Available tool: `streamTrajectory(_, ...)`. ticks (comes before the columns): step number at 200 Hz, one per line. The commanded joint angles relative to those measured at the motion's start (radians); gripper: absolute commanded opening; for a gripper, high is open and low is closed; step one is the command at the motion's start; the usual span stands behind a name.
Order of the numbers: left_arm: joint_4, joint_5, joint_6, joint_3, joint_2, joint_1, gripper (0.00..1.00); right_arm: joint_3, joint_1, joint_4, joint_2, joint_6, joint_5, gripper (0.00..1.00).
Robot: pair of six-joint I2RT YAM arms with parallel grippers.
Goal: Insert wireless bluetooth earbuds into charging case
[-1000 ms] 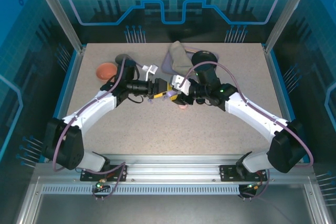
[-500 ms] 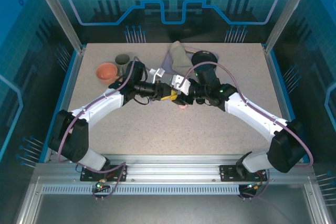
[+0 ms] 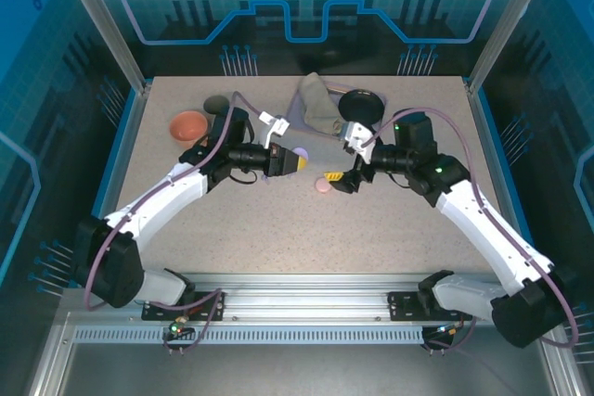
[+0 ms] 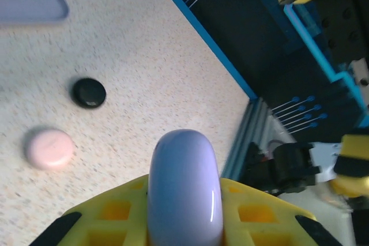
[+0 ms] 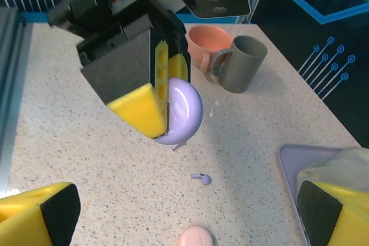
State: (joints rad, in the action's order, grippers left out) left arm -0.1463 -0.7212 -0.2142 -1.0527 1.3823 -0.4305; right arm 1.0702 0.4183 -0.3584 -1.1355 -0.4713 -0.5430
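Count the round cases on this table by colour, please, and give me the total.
lilac case: 1
pink case: 1
black case: 1
Total: 3

Bright, even light from above washes the speckled counter (image 3: 278,229), leaving only soft shadows. Seen very close up, the lilac case (image 4: 184,194) is blurred and carries a thin glare streak; left of it the pink case (image 4: 49,148) throws a faint shadow.
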Motion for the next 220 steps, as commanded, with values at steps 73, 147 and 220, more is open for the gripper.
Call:
streamTrajectory(73, 0.073, 0.222, 0.668, 0.088, -0.178, -0.226, 0.0, 0.143, -0.035, -0.359, 0.0, -0.191, -0.255, 0.88)
streamTrajectory(147, 0.129, 0.278, 0.779, 0.131, -0.222, -0.271, 0.0, 0.216, 0.023, -0.435, -0.082, -0.251, -0.28, 0.65)
streamTrajectory(220, 0.121, 0.276, 0.774, 0.12, -0.222, -0.276, 0.0, 0.238, 0.073, -0.425, -0.134, -0.248, -0.249, 0.53)
